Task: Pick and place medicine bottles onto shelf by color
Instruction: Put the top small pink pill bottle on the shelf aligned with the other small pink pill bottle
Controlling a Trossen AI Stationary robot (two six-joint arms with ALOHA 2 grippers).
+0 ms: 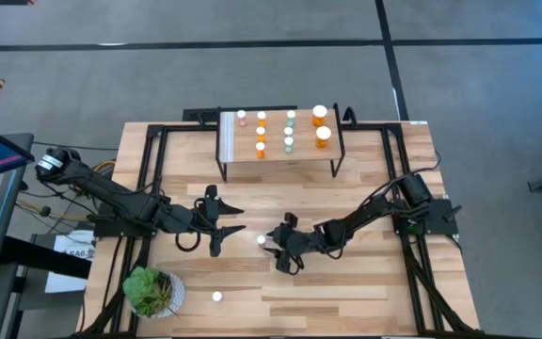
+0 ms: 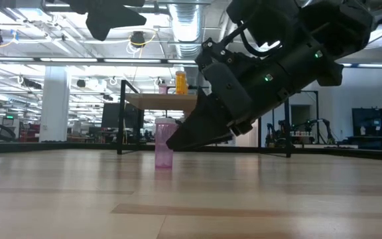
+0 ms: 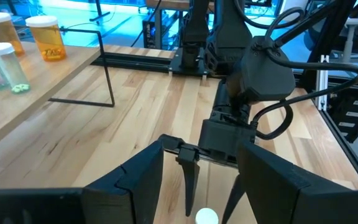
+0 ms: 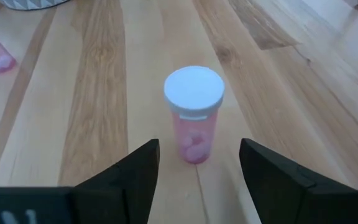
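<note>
A pink medicine bottle [image 4: 193, 112] with a white cap stands upright on the table, just ahead of and between the fingertips of my open right gripper [image 4: 197, 146], which do not touch it. The high view shows its cap [image 1: 262, 239] beside that gripper [image 1: 276, 250]. My left gripper [image 1: 236, 218] hovers open above the table to the bottle's left and holds nothing. The shelf [image 1: 280, 155] at the far side carries several bottles in rows: one pink [image 1: 242, 117], small orange ones [image 1: 261, 132], pale green ones [image 1: 289, 130] and two wider orange ones [image 1: 321, 125].
A second pink bottle [image 1: 217, 297] stands near the front edge, next to a potted plant [image 1: 153, 292] at the front left. A black frame [image 1: 149, 141] runs along the table's sides and back. Bare wood lies between the grippers and the shelf.
</note>
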